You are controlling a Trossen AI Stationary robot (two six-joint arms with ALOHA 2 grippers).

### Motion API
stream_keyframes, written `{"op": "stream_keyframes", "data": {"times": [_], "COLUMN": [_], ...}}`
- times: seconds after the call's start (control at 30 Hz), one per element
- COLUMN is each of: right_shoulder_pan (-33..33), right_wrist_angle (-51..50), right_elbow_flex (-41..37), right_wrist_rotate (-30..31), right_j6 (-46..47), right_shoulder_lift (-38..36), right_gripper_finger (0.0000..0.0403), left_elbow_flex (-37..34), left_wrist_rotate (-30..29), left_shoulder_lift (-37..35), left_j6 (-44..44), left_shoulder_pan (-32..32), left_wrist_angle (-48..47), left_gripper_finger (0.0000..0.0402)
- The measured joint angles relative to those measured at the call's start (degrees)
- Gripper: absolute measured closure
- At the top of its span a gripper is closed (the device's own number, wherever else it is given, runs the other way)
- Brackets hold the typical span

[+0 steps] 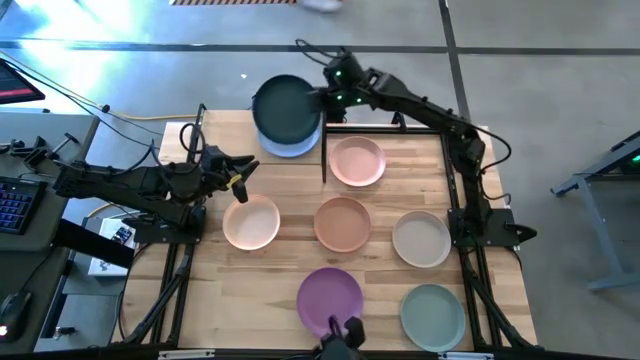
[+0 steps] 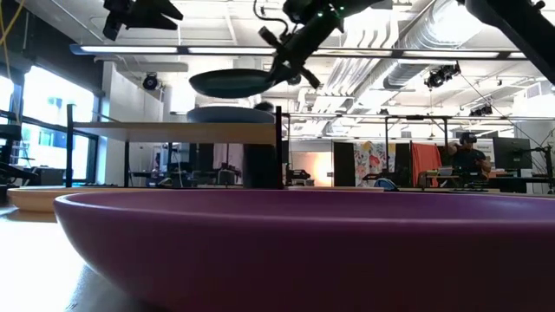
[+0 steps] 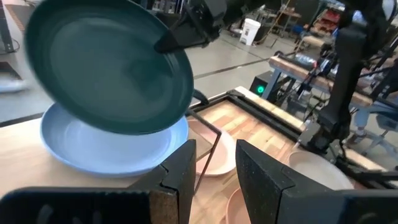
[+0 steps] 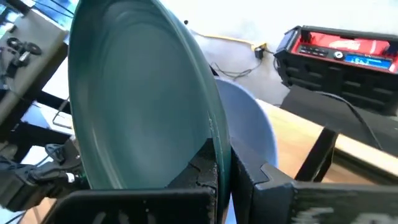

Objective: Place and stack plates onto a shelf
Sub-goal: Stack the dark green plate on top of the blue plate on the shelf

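**Green plate above the blue one**

The right claw pinches the dark green plate by its rim, above the blue plate on the shelf, at the bench's twelve o'clock. The left claw hangs parted, empty, near nine o'clock.

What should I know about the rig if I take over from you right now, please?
Right tool: shut on the dark green plate, held above the blue plate on the shelf.
Left tool: open, empty, near the table's left side.
Done: blue plate on shelf.
Left: set the green down, then pink, peach, terracotta, cream, purple, sage, all on the table.
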Motion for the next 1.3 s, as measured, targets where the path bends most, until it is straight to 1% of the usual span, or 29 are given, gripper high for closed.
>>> {"op": "stream_keyframes", "data": {"times": [0.17,0.3,0.6,0.67,1.3], "right_shoulder_pan": [1.0,1.3,2.5,2.9,2.5], "right_wrist_angle": [-0.3,-0.3,-2.5,-2.4,-2.9], "right_elbow_flex": [0.0,0.0,-0.1,-0.1,-0.9], "right_wrist_rotate": [1.4,4.2,5.0,6.1,6.6], "right_j6": [2.9,4.2,5.7,5.7,4.2], "right_shoulder_lift": [0.6,0.6,2.7,2.9,3.6], "right_gripper_finger": [0.0403,0.0403,0.0403,0.0403,0.0402], "left_elbow_flex": [0.0,0.0,0.0,0.0,0.0], "left_wrist_rotate": [0.2,0.8,1.6,1.6,1.6], "left_shoulder_lift": [0.0,0.0,0.0,0.0,0.0], "left_j6": [0.0,0.0,0.0,0.0,0.0], "left_shoulder_pan": [0.0,0.0,0.0,0.0,0.0], "left_wrist_angle": [-1.7,-1.8,-2.9,-2.8,-3.1], "left_gripper_finger": [0.0298,0.0298,0.0298,0.0298,0.0298]}}
